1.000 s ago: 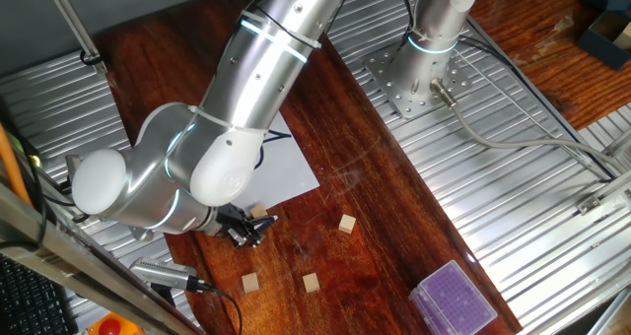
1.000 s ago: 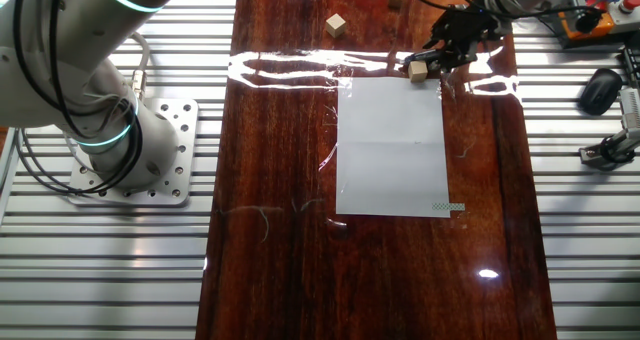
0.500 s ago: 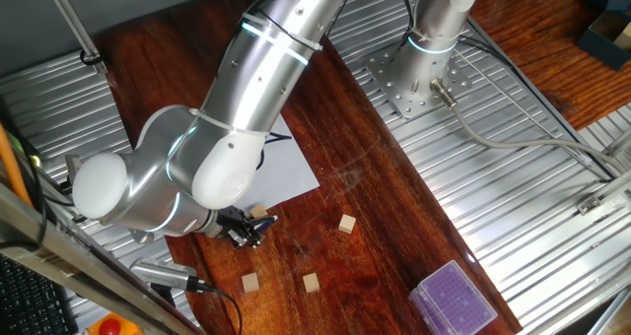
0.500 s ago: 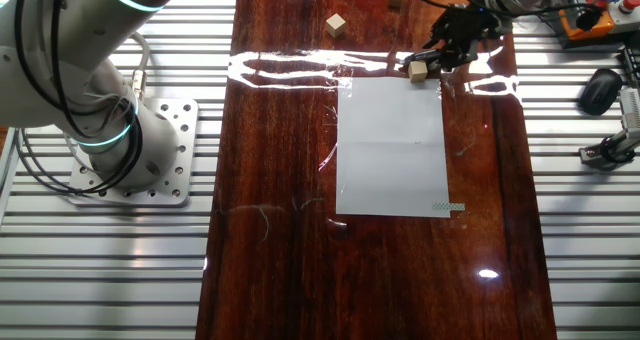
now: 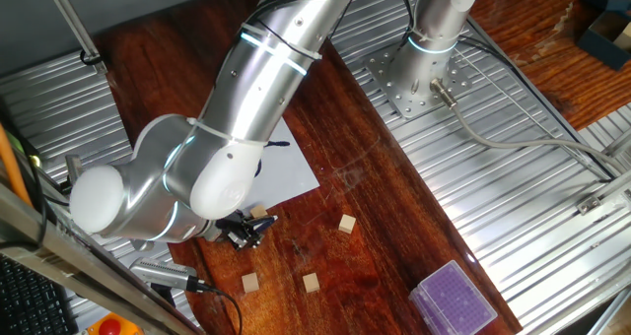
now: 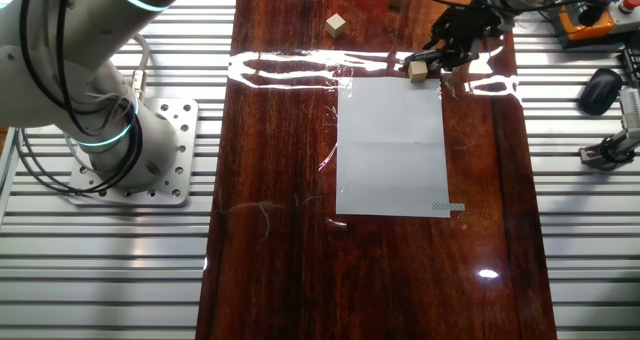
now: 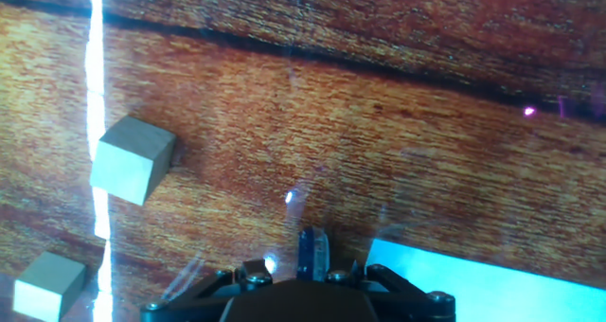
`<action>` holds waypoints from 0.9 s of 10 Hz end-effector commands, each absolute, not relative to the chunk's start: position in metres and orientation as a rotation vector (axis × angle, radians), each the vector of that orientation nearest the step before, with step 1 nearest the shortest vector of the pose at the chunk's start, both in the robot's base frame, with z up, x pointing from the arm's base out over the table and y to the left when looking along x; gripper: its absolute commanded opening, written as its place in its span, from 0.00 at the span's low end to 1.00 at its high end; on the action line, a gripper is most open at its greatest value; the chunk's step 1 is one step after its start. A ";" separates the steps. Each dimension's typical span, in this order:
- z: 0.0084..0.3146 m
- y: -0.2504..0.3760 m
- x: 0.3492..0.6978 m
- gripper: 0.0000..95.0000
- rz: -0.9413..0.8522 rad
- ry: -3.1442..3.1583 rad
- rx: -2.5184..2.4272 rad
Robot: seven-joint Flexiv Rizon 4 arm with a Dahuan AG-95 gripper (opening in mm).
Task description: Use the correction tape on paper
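The white paper (image 6: 392,145) lies flat on the dark wooden table, and its corner shows at the lower right of the hand view as the paper (image 7: 473,286). My gripper (image 6: 455,42) hangs low just beyond the sheet's far right corner, beside a tan cube (image 6: 417,70). In the hand view a narrow dark blue piece, the correction tape (image 7: 312,250), sticks out upright from the middle of the gripper (image 7: 309,273), which looks shut on it. The tape's tip is over bare wood, just left of the paper's corner. In one fixed view the gripper (image 5: 246,233) is partly hidden by the arm.
Tan wooden cubes lie round the gripper: a cube (image 7: 133,159), another cube (image 7: 43,284), and more cubes (image 5: 346,224) (image 5: 311,282). A purple-topped clear box (image 5: 454,301) stands further off. A short greenish strip (image 6: 446,207) marks the paper's near right corner. Ribbed metal flanks the wood.
The arm's elbow has shifted slightly down and left in one fixed view. The gripper has stayed by the paper's corner.
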State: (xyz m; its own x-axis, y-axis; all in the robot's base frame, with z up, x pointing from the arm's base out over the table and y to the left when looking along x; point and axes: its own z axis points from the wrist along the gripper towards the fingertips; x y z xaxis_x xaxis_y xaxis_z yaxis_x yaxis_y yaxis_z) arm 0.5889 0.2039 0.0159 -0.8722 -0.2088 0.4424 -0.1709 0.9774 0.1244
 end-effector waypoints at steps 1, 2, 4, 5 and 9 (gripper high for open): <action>0.013 0.202 0.588 0.00 -0.116 -2.661 0.276; 0.013 0.202 0.587 0.00 -0.117 -2.662 0.273; 0.016 0.199 0.586 0.00 -0.127 -2.661 0.283; 0.022 0.198 0.584 0.00 -0.134 -2.664 0.290; 0.050 0.195 0.579 0.00 -0.166 -2.678 0.297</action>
